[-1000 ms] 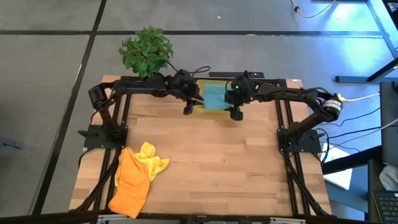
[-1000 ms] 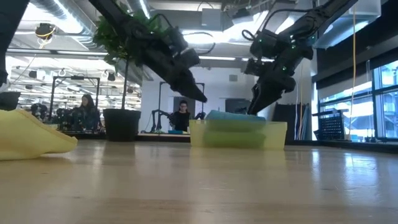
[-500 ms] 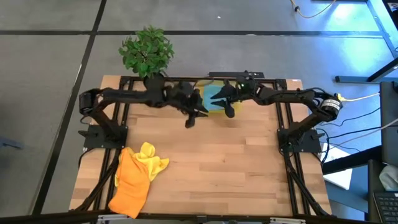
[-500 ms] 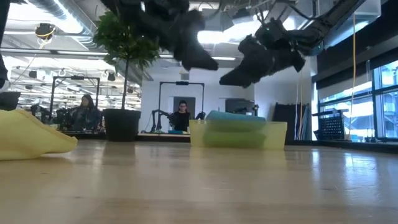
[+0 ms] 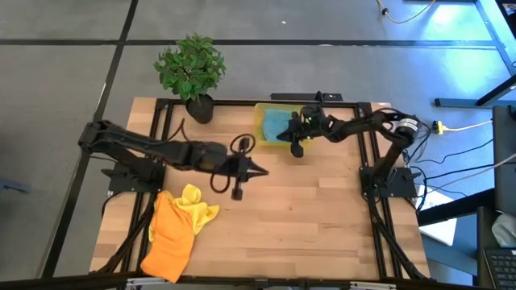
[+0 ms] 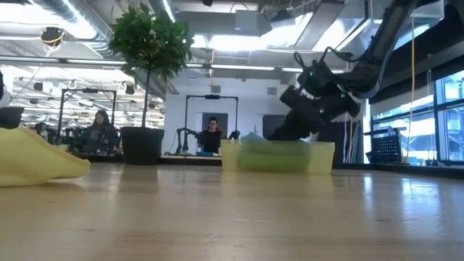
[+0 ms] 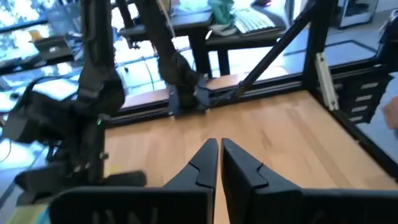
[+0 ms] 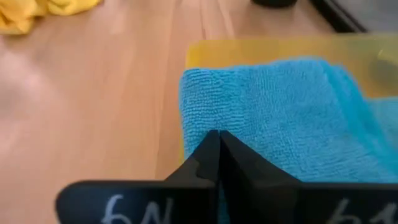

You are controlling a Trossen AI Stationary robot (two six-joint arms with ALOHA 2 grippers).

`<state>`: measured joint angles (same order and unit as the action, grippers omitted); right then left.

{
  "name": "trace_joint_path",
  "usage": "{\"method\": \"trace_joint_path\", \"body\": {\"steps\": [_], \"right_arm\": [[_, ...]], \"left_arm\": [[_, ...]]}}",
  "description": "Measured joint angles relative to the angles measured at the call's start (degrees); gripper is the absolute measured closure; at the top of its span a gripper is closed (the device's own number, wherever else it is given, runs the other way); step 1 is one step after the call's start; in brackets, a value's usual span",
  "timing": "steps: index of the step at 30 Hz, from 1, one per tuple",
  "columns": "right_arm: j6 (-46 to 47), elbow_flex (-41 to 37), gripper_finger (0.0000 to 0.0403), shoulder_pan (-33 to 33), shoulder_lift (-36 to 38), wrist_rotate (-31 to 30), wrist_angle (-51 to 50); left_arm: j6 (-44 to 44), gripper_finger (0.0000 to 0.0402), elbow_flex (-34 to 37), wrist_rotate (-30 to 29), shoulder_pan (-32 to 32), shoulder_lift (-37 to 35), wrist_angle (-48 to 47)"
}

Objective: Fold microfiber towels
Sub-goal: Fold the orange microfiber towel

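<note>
Both arms above the worktop (image 5: 306,209), both sets of fingers pressed together and holding nothing.

In the high view the left gripper (image 5: 260,171) sits near the worktop's centre, its arm reaching in from nine o'clock; its wrist view shows the two fingers (image 7: 200,165) closed tip to tip over bare wood. The right gripper (image 5: 284,134) hovers at the yellow bin (image 5: 260,121) at twelve o'clock, fingers (image 8: 211,152) shut just over the teal-blue towel (image 8: 280,118) lying folded in that bin. An orange towel (image 5: 168,238) and a yellow towel (image 5: 196,208), touching each other, lie crumpled at about eight o'clock. A potted plant (image 5: 190,68) stands at eleven o'clock.
</note>
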<state>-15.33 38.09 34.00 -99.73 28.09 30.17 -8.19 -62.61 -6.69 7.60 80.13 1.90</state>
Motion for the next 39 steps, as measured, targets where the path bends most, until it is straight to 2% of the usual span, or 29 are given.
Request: {"method": "trace_joint_path", "body": {"steps": [4, 9, 14, 19, 23, 26, 29, 32, 34, 39], "right_arm": [[0.44, 0.07, 0.0371, 1.16, -1.68, 0.03, 0.82], [2.95, 0.0, 0.0368, 1.32, -0.36, 0.73, 2.31], [4.69, 0.04, 0.037, 1.31, 5.26, 4.11, 2.27], [9.6, 0.04, 0.037, 0.49, 12.88, 10.93, 1.83], [11.65, -0.1, 0.037, -5.24, 16.3, 12.04, 1.85], [10.6, -1.09, 0.0376, -12.01, 17.2, 7.29, 2.28], [10.12, -2.22, 0.0388, -19.15, 17.34, 2.55, 2.77], [10.2, -3.61, 0.0397, -26.07, 17.34, -2.78, 3.25], [10.19, -4.78, 0.0399, -30.67, 17.34, -7.64, 4.53], [10.64, -8.49, 0.0392, -40.2, 15.66, -18.17, 14.27]], "left_arm": [[2.01, 0.0401, 2.81, -5.47, 3.28, -1.64, 0.54], [5.14, 0.0397, 5.71, -10.92, 7.58, -5.11, 0.87], [7.16, 0.0401, 8.24, -17.55, 14.26, -10.68, 0.55], [11.36, 0.0398, 13.68, -28.31, 21.33, -14.29, 0.54], [19.98, 0.0401, 21.78, -34.85, 25.36, -14.12, 2.74], [22.62, 0.0399, 28.41, -36.53, 28.78, -13.66, 15.05], [20.68, 0.04, 34.08, -39.05, 32.81, -12.42, 29.4], [19.94, 0.04, 38.54, -39.69, 35.81, -10.46, 38.68], [20.74, 0.0398, 40.3, -40.23, 36.83, -8.97, 42.17], [23.06, 0.0399, 40.94, -41.22, 36.74, -7.52, 42.88]]}}
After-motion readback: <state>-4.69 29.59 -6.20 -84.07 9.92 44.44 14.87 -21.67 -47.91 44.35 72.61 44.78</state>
